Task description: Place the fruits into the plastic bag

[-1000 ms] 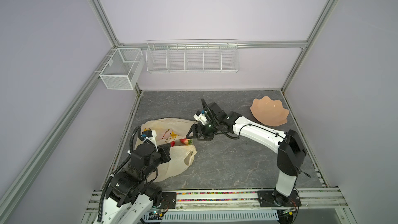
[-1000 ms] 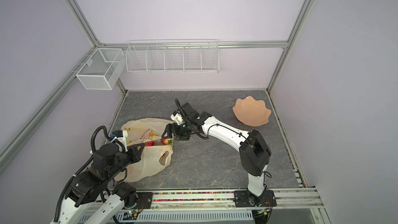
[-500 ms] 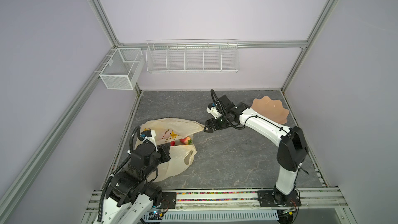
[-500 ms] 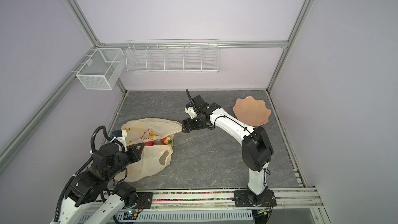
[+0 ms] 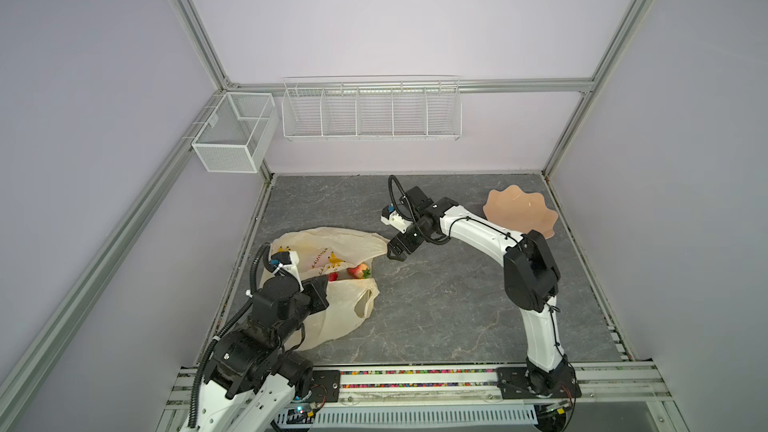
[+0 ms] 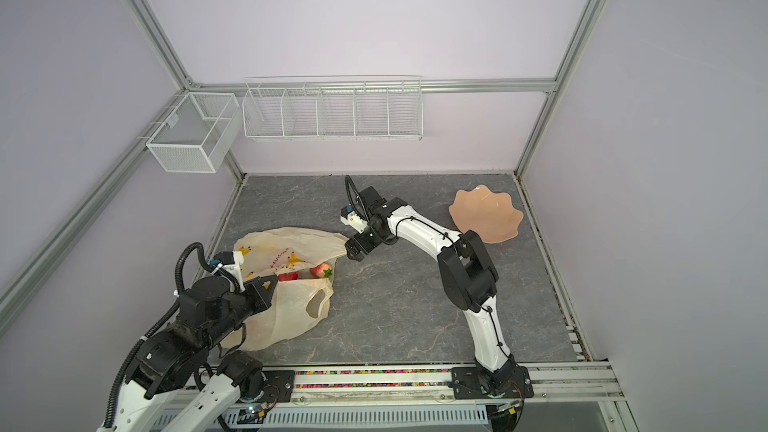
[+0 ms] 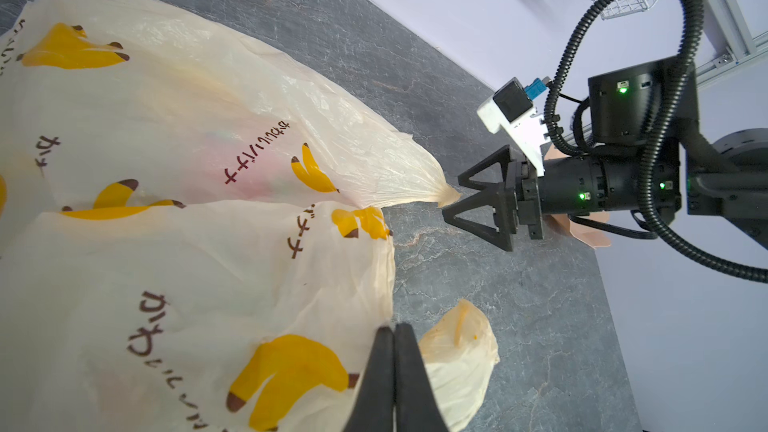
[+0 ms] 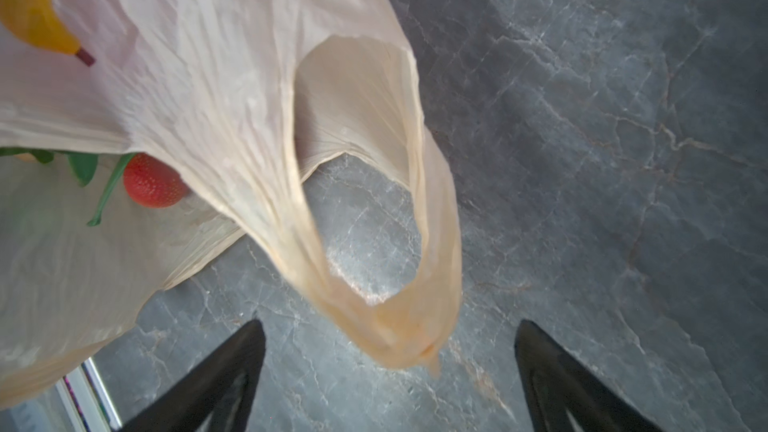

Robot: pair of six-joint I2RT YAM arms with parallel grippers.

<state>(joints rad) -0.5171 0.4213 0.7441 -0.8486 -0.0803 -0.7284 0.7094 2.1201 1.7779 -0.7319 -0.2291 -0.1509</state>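
Observation:
The cream plastic bag [image 5: 328, 243] [image 6: 286, 243] with banana prints lies at the left, its mouth facing right. Two red strawberries [image 5: 358, 271] [image 6: 320, 270] lie in the mouth; one strawberry [image 8: 151, 182] shows under the upper film. Other fruits are hidden. My left gripper [image 5: 326, 281] [image 6: 275, 281] [image 7: 395, 328] is shut on the bag's near rim [image 7: 166, 284]. My right gripper [image 5: 392, 252] [image 6: 352, 253] [image 8: 390, 324] stands open. The tip of the far handle loop [image 8: 407, 338] [image 7: 446, 198] sits between its fingers, apart from both.
A peach scalloped bowl [image 5: 519, 209] [image 6: 486, 214] stands at the back right, behind the right arm. Two white wire baskets [image 5: 370, 110] [image 5: 232, 135] hang on the back and left walls. A metal rail [image 5: 415, 380] runs along the front edge.
The right gripper drew back from the bag's mouth, then came to the far handle's tip with its jaws a little wider. The left gripper stayed shut in place.

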